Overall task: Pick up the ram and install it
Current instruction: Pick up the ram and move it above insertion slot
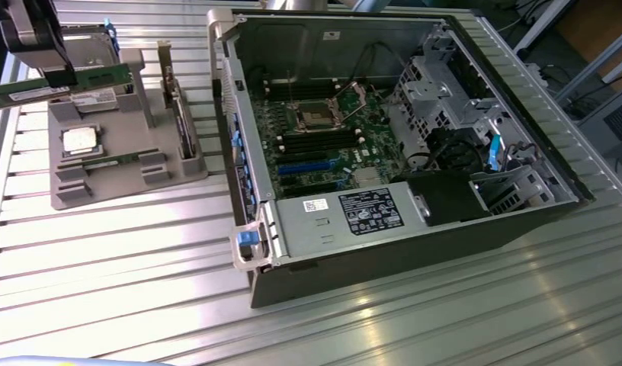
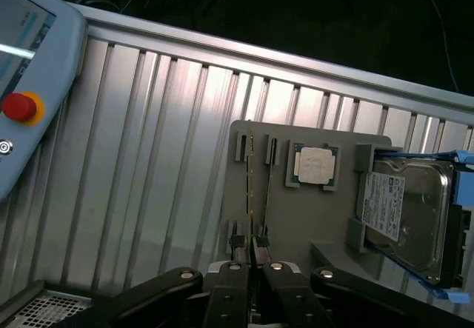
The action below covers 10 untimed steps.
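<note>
The gripper [image 1: 61,78] is clamped on the ram [image 1: 100,75], pinching it roughly mid-length. It holds the ram in the air over the far end of the grey parts tray [image 1: 128,185], at the exterior view's left. In the wrist view the ram [image 2: 250,180] is edge-on, just a thin line running out from the gripper [image 2: 254,252].

Handling-wise the stick looks light and stiff but thin. It'd probably flex or crack if it goes in crooked, and the flat faces look a bit slick. A mid-board grip seems the sane spot, clear of the contact edge.

A second stick [image 1: 113,162] lies in the tray, just near of the processor [image 1: 79,142]. The counter [image 1: 118,259] is ribbed metal, so not much flat footing for small parts. The open computer case [image 1: 252,164] lies to the right, and its motherboard [image 1: 337,156] sits down between the walls. Room for the gripper in there looks tight.
</note>
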Available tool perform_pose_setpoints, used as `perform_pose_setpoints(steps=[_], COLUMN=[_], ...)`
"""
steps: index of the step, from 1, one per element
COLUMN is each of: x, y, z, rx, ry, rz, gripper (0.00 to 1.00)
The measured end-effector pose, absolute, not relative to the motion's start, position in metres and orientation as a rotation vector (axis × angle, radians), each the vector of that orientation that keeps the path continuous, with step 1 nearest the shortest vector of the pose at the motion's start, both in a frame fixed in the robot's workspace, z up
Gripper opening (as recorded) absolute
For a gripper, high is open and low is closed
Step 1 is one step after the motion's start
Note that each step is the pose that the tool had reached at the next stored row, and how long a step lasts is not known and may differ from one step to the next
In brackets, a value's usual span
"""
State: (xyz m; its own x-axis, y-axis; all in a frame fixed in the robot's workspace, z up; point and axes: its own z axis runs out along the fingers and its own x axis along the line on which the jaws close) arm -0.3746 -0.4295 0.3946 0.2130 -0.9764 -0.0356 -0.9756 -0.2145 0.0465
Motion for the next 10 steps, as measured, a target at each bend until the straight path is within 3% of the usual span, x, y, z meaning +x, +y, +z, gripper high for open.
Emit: perform_pose_setpoints(steps=[10], x=[-0.3745], y=[-0.4295], z=[0.4039], rx=[2.436], ry=[-1.960], rz=[-0.089], gripper=[0.14])
